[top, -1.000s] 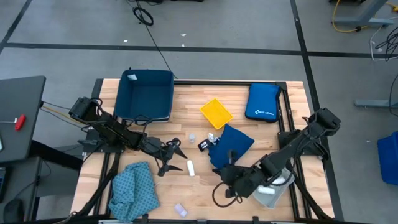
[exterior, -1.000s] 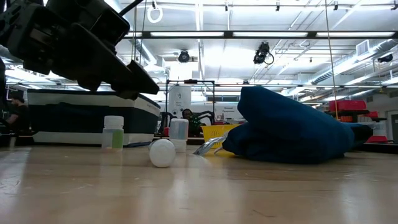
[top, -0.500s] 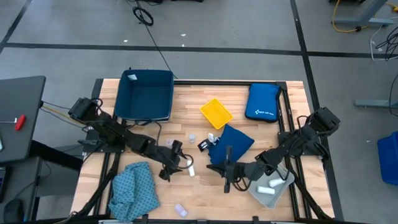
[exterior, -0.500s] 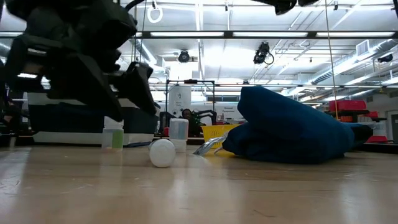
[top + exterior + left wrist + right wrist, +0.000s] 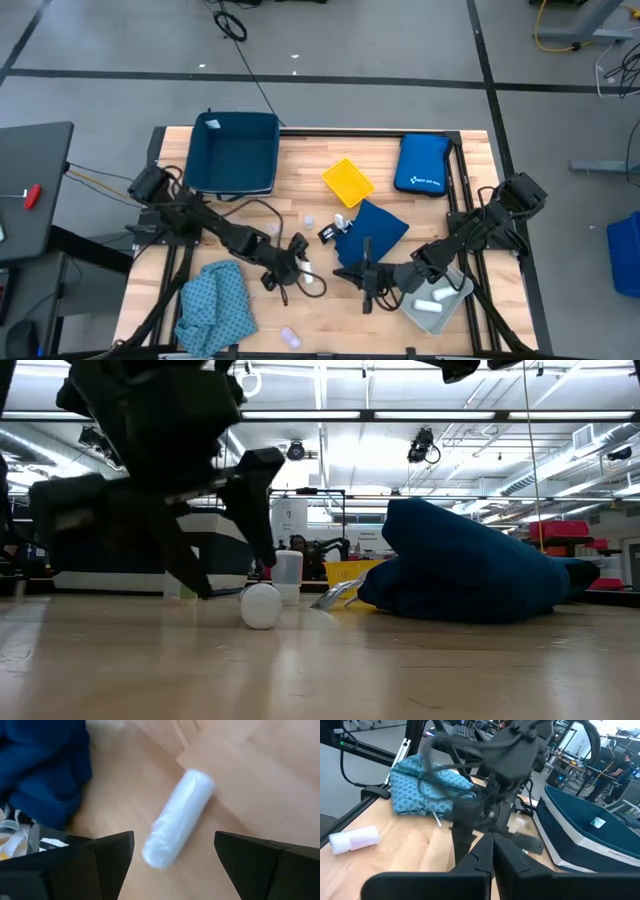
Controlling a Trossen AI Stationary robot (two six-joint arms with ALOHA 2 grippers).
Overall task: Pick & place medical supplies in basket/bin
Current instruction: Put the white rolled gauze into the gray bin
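2 dark arms (image 5: 215, 228), black cables.

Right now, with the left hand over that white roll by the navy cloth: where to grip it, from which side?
Grip the white roll at mid-length, across its round sides, coming down at a slant. It lies flat on the table, untouched, and the left hand is open with a finger on either side.

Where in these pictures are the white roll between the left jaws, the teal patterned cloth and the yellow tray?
white roll (image 5: 179, 818), left wrist view, middle of its wrapped side.
teal patterned cloth (image 5: 213, 304), high view, centre of the crumpled fabric.
yellow tray (image 5: 347, 181), high view, its inner floor.
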